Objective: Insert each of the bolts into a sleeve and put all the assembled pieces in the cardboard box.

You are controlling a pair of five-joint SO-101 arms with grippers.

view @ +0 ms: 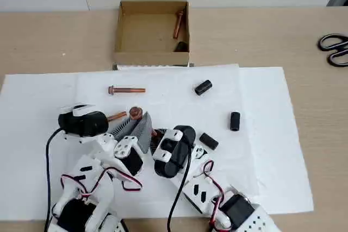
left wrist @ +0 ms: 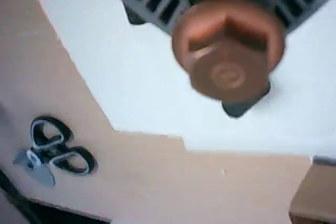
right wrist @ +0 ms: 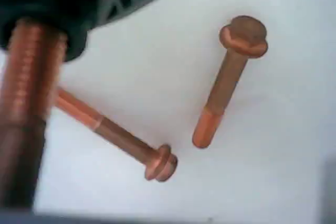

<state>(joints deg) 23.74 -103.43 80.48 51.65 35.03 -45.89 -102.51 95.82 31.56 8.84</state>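
My left gripper [view: 137,119] is shut on a copper bolt [view: 135,113], head up at its grey fingertips; the head [left wrist: 228,51] looms large in the left wrist view. My right gripper [view: 156,134] meets it from the right, shut on a black sleeve [right wrist: 52,14] with the bolt's threaded end [right wrist: 29,77] entering it. Two loose bolts lie on the white paper, one [view: 126,89] [right wrist: 115,140] farther back, the other [view: 116,116] [right wrist: 226,82] partly under the left gripper. Three loose sleeves [view: 203,87] [view: 235,121] [view: 209,141] lie to the right. The cardboard box [view: 152,58] holds a bolt and a black sleeve, not joined.
The white paper [view: 261,177] covers the work area, and the box stands just beyond its far edge. Scissors [view: 334,50] [left wrist: 55,150] lie on the bare wood at the far right. Both arms crowd the paper's front middle.
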